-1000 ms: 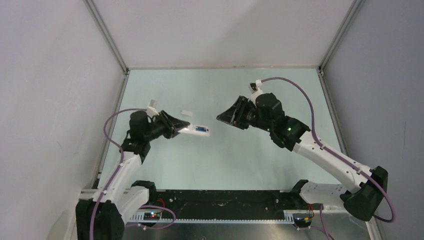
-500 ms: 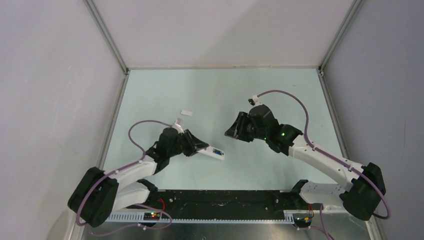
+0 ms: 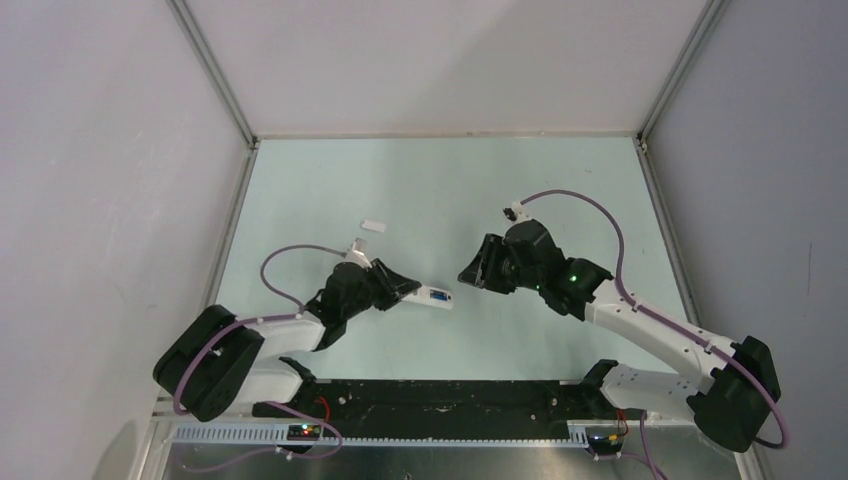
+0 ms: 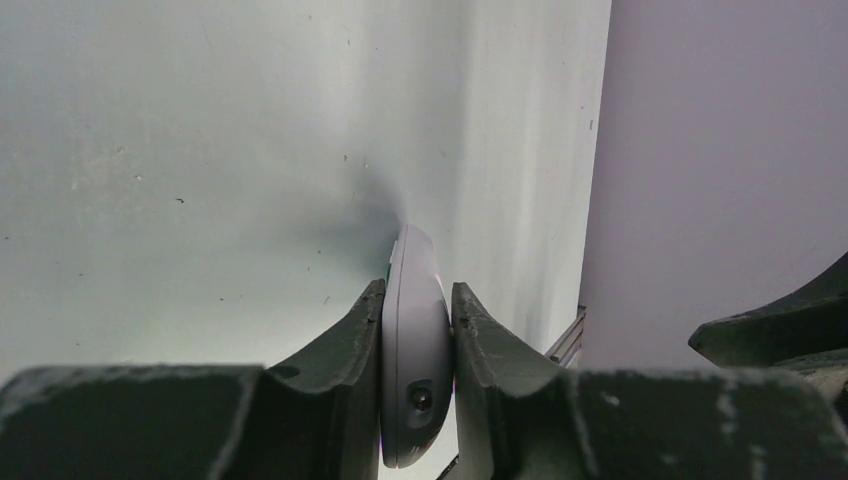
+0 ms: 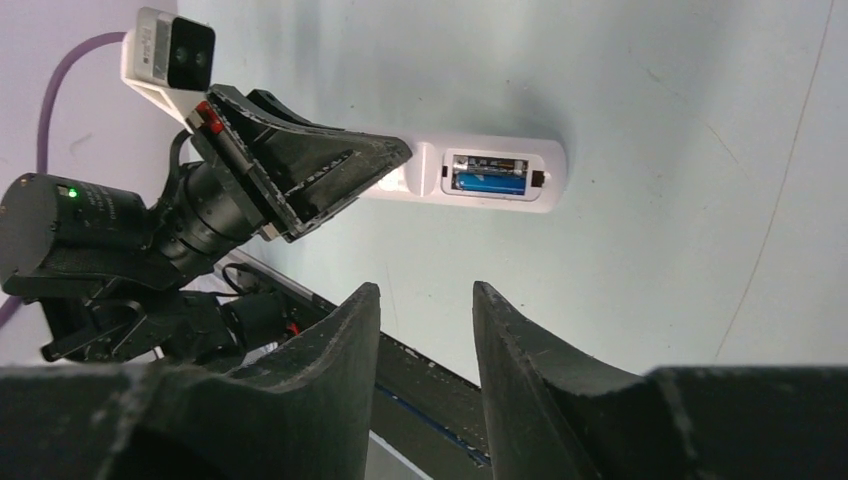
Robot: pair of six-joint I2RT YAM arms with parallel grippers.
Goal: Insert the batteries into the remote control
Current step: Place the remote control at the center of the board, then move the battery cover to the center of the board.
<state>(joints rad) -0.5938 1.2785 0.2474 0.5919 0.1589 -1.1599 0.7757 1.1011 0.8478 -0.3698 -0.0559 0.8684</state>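
Remote control (image 3: 432, 296): white and slim, lower centre of the overhead view, jutting rightward out of the left gripper (image 3: 405, 290); cannot tell whether resting on the table (image 3: 420, 180) or held just above it.
Battery bay (image 5: 497, 165): uncovered, turned toward the right wrist camera, near the free end of the remote.
Blue battery (image 5: 490, 184): 1 bright blue cell seated in the lower slot; upper slot dark, too small to tell whether a 2nd cell sits there.
Left gripper state: pressed onto the front and back faces of the remote at 1 end, pads flat on the broad faces, shell seen edge-on in the left wrist view.
Right gripper (image 3: 472, 270): fingers spread with nothing between them, just right of the remote in the overhead view, aimed at the open bay.
White piece (image 3: 371, 225): small, lying alone toward the upper left, well apart from the remote; probably the bay cover.
Handling, remote: judged light, stiff, smooth plastic; likely slippery, apt to pivot in an end pinch if pushed at the free end.
Handling, cells: small, hard, round; prone to roll or spring back out of the contacts.
Where to hold: across the long edges, clear of the bay; a cell across the middle of its barrel.
Risk: a hard press at the bay likely levering the shell out of the pinch.
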